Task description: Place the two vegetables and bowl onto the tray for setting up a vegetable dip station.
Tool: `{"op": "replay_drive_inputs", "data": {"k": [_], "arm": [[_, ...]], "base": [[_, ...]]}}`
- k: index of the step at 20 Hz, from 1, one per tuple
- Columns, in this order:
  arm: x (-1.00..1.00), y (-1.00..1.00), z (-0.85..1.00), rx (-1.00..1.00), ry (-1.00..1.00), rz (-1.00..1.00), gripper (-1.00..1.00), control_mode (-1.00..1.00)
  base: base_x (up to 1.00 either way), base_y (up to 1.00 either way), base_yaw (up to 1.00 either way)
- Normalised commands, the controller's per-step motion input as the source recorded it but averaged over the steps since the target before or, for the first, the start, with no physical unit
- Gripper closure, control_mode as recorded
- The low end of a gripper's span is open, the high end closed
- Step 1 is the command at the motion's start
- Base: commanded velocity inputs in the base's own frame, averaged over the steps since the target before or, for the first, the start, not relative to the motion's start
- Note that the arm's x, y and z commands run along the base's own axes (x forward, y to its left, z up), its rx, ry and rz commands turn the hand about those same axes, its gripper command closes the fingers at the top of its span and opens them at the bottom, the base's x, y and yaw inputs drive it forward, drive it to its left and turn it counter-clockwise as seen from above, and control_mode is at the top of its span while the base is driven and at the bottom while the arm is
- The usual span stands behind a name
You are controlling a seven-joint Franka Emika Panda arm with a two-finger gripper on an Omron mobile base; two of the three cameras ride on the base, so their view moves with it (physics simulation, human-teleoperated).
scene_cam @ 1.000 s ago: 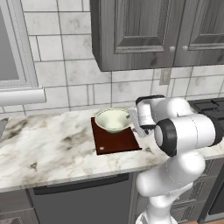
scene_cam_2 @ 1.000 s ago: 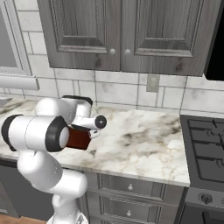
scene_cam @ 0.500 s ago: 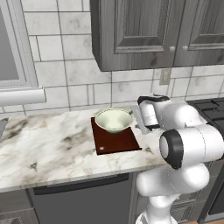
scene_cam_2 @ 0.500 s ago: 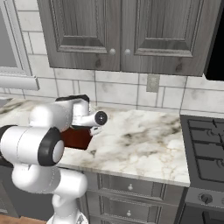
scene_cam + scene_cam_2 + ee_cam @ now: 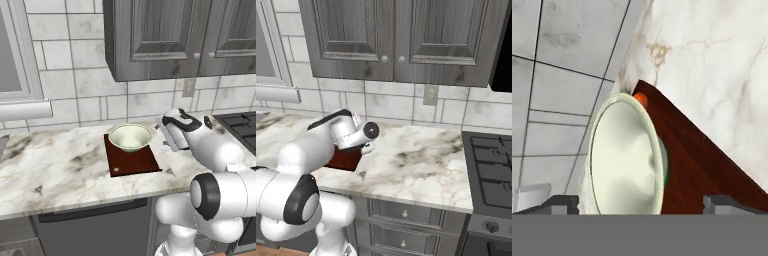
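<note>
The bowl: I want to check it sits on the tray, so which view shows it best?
The left base view: the whole bowl stands on the tray, seen from above. The hand view shows it close but sideways and cropped. In the right base view the arm covers it.

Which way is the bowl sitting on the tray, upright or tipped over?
Upright: the bowl rests on the tray with its rim level and opening facing up.

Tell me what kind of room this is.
A home kitchen, rendered: a marble counter under grey wall cabinets, a tiled backsplash, and a stove at the counter's end.
</note>
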Motion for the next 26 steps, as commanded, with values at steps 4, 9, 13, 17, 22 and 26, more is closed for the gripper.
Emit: {"op": "replay_drive_inputs", "data": {"k": [4,9,13,17,22,26], "arm": [[-0.27,-0.1,0.37,-0.14,0.1,0.0,-1.0,-1.0],[-0.23,-0.08,0.41,-0.15,0.13,0.03,-1.0,-1.0],[-0.2,-0.06,0.45,-0.15,0.16,0.05,-1.0,-1.0],[-0.29,-0.08,0.29,-0.16,0.13,0.07,-1.0,-1.0],[-0.32,-0.02,0.27,-0.17,0.13,0.11,-1.0,-1.0],[-0.46,0.0,0.12,-0.16,0.09,0.18,-1.0,-1.0]], "base": [[0.0,0.0,0.0],[0.0,0.0,0.0],[0.0,0.0,0.0],[0.0,0.0,0.0],[0.0,0.0,0.0],[0.0,0.0,0.0]]}}
